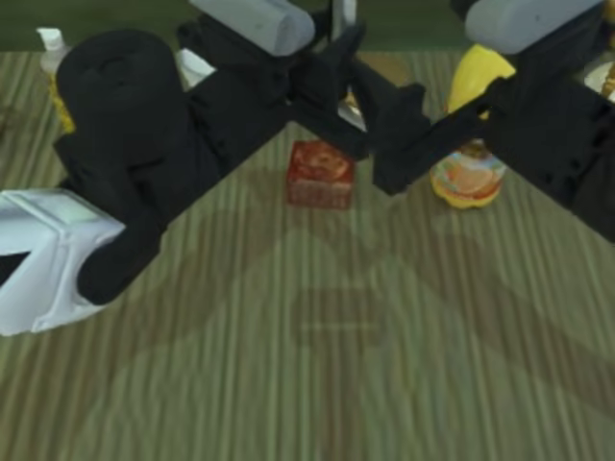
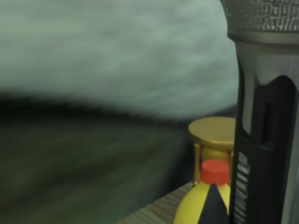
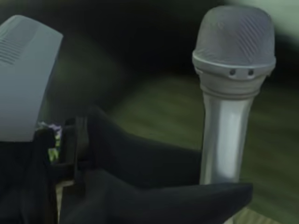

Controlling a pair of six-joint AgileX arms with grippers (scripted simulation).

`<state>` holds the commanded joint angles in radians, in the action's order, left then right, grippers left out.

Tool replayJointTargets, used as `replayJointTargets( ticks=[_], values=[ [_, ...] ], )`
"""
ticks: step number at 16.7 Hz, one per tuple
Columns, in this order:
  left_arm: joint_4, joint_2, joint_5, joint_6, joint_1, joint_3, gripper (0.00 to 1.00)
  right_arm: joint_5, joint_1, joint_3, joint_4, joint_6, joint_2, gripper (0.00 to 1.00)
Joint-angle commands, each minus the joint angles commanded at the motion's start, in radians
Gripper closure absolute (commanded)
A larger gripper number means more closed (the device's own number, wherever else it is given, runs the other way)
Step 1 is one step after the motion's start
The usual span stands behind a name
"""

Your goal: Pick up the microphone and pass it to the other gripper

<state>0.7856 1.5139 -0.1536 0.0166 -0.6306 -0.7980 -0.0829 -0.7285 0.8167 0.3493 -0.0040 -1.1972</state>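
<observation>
Your left tool (image 1: 351, 72) holds the microphone (image 3: 233, 93) upright, up above the bench middle. Your right tool (image 1: 404, 144) waits open beside it. It looks hard and smooth, so grab the thin handle.

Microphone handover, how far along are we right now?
Done: the microphone is lifted off the table and stands upright in the left gripper, which clamps its handle. In hand: in the top view, the right gripper sits close beside the left one, above the far middle of the table. Left: no view shows the right gripper holding the microphone, and the left gripper has not yet let go.
</observation>
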Motion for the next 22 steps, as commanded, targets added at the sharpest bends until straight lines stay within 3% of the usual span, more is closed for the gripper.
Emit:
replayJointTargets(
  ticks=[7,13,22],
  values=[
    [0.000,0.000,0.000,0.000,0.000,0.000,1.00,0.014,0.018,0.236,0.081,0.001,-0.328,0.00],
    [0.000,0.000,0.000,0.000,0.000,0.000,1.00,0.018,0.023,0.273,0.093,0.000,-0.371,0.00],
    [0.000,0.000,0.000,0.000,0.000,0.000,1.00,0.018,0.023,0.273,0.093,0.000,-0.371,0.68]
  ],
)
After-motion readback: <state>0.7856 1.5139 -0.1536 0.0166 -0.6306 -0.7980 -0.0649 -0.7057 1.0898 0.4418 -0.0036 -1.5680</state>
